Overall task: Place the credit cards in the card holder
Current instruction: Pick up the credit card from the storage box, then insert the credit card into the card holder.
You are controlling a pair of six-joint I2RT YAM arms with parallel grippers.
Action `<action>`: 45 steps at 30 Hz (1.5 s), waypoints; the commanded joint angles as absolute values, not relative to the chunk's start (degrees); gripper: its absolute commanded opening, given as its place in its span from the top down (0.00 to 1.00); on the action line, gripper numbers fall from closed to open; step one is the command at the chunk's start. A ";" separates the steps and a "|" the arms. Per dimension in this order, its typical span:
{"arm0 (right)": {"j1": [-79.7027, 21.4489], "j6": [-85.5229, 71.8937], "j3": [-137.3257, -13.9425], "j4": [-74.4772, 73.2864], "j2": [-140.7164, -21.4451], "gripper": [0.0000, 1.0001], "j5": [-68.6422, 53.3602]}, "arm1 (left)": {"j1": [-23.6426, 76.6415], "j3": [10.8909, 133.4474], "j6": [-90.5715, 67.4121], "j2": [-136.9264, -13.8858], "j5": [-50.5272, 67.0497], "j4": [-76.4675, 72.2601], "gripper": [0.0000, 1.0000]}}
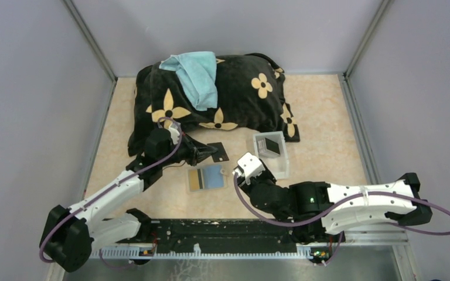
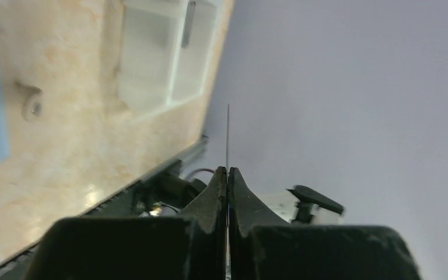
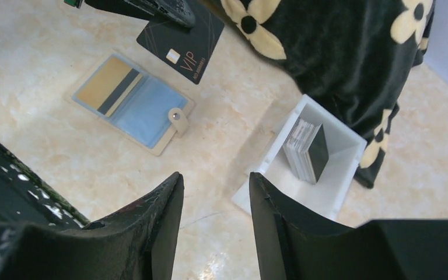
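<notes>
The left gripper (image 1: 208,153) pinched a black card (image 3: 181,41) above the table, and the right gripper (image 3: 216,178) hung with its jaws spread.

A black pillow (image 1: 211,96) with yellow flowers lay at the far side of the beige table (image 1: 328,117), with a teal towel (image 1: 193,76) draped over its top. Nearer the arms, a white tray (image 3: 338,198) held a stack of cards (image 3: 306,149) standing on edge. To the tray's left, the card holder (image 3: 131,102) lay open and flat, with a gold card (image 3: 108,81) in one sleeve and its snap tab (image 3: 177,119) pointing toward the tray. The left gripper's fingers were pressed together on one edge of the black card, which was held in the air just beyond the holder, its chip and "VIP" print showing. The right gripper held nothing and hovered between holder and tray.
</notes>
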State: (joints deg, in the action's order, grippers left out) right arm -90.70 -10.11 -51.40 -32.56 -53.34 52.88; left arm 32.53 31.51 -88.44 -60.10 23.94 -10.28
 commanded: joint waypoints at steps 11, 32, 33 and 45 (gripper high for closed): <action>-73.87 -29.92 -52.46 -28.02 -62.97 0.87 32.81 | 31.75 30.67 -48.77 -57.95 19.88 4.42 1.00; -63.79 -32.92 -50.82 -12.26 -77.66 1.00 11.44 | 31.48 11.78 -45.95 -53.41 16.24 -9.88 1.00; -63.77 -32.73 -51.09 -11.71 -78.44 1.00 11.14 | 31.39 11.78 -45.70 -53.65 16.11 -10.00 1.00; -62.01 -30.86 -57.87 -11.09 -90.68 1.00 10.16 | 27.54 11.63 -42.68 -55.43 17.02 -10.29 1.00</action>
